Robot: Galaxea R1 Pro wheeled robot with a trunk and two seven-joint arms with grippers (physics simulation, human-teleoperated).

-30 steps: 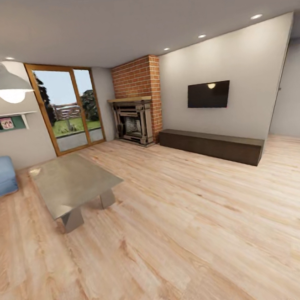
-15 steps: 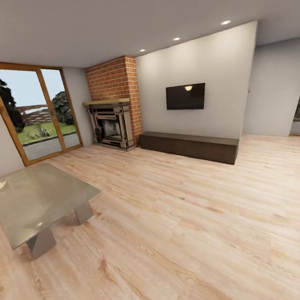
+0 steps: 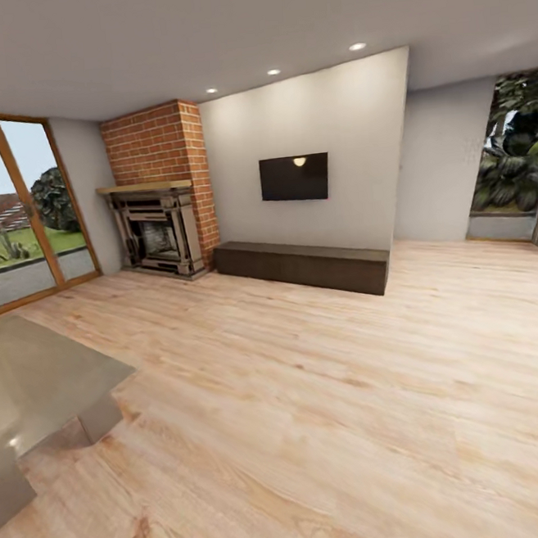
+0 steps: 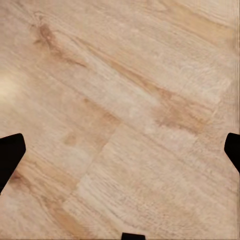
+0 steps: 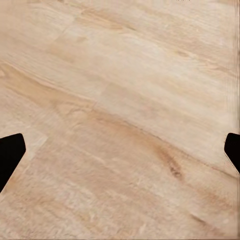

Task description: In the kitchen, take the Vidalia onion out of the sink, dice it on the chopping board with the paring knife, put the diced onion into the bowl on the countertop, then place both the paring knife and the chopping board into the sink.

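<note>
Left wrist view and right wrist view alike show jaws spread wide and empty over bare wooden floor [image 4: 125, 110], and with no onion, sink or kitchen visible, I judge the base could clip the low grey table [image 3: 34, 390] while turning.

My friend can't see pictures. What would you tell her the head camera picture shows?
A living room with a light wooden floor. On the far wall hangs a black TV above a long dark bench, with a brick fireplace beside them. A grey table sits at the left edge.
</note>
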